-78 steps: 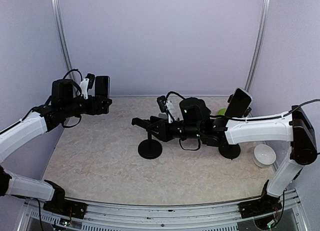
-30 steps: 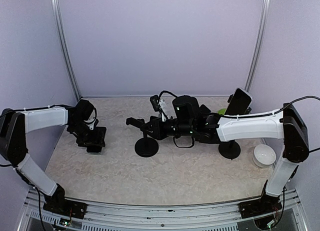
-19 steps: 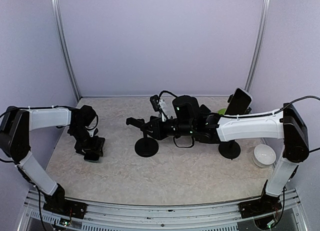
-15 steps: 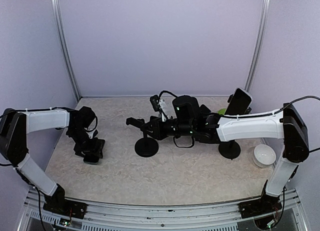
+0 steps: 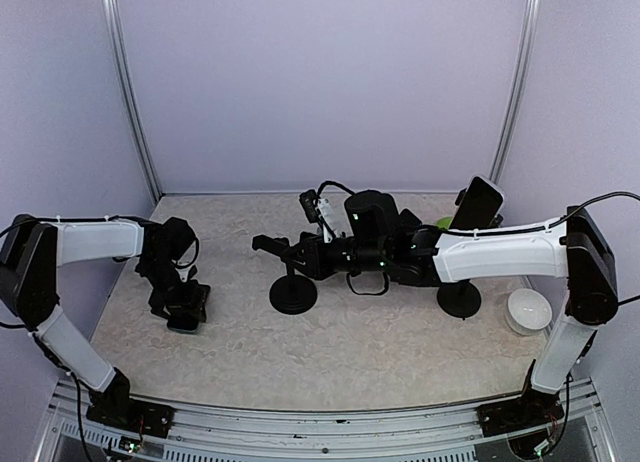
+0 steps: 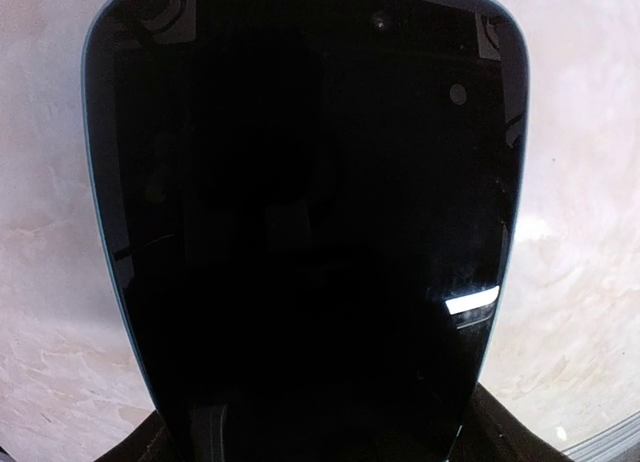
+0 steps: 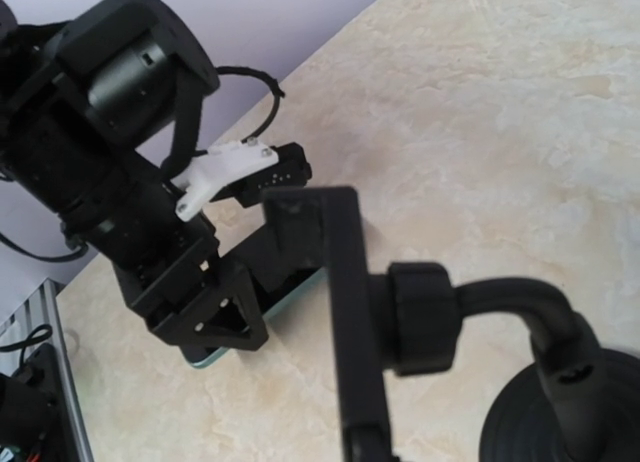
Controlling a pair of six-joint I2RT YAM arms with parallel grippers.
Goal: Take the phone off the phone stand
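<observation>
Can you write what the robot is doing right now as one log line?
left claw: holds phone down by table | right claw: grips empty phone stand | phone: off stand

Beige marbled worktop [image 5: 350, 352], plain lilac back wall [image 5: 320, 82] at 12 o'clock, matching side walls [image 5: 50, 102] at 9 and 3 o'clock, two straight metal posts [image 5: 125, 82] at the rear corners, aluminium rail [image 5: 330, 422] at 6 o'clock, soft even light

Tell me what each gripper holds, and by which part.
Left gripper: the glossy black smartphone, by its long edges near one end. Right gripper: the empty black phone stand, by its top cradle.
</observation>
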